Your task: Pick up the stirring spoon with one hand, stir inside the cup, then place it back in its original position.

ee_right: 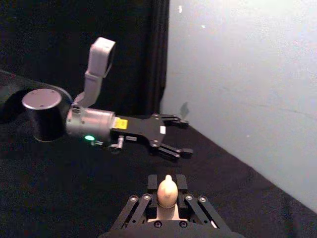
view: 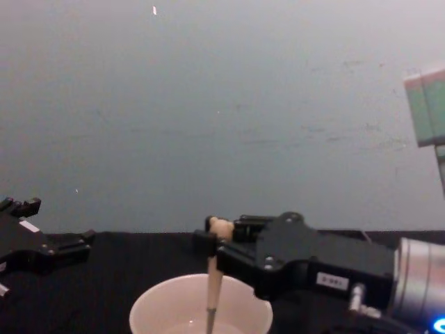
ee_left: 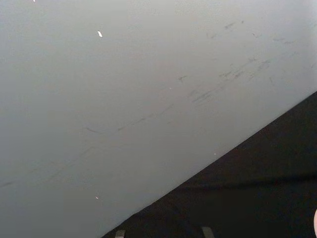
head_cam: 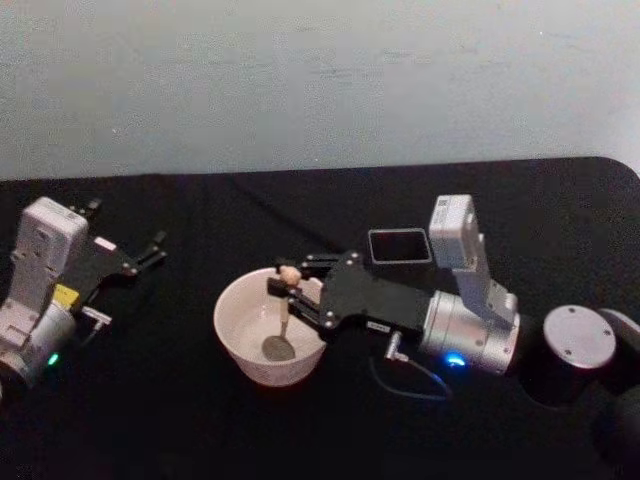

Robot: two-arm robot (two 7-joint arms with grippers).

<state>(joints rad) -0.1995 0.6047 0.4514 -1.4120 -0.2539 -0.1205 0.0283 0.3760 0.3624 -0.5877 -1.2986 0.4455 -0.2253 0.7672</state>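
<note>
Clamping the spoon [head_cam: 286, 318] upright inside the cup [head_cam: 225, 335], the right gripper [head_cam: 280, 280] looks mid-stir, with the return not yet made, while the left gripper [head_cam: 158, 248] sits parked with its fingers spread.

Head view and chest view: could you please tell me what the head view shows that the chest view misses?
Head view: the dark square holder behind the right gripper, and the metal bowl of the stirring spoon inside the cup. Chest view: the spoon standing nearly upright, knob above the rim. Both: the right gripper shut on the spoon over the cup, the left gripper idle at the left.
</note>
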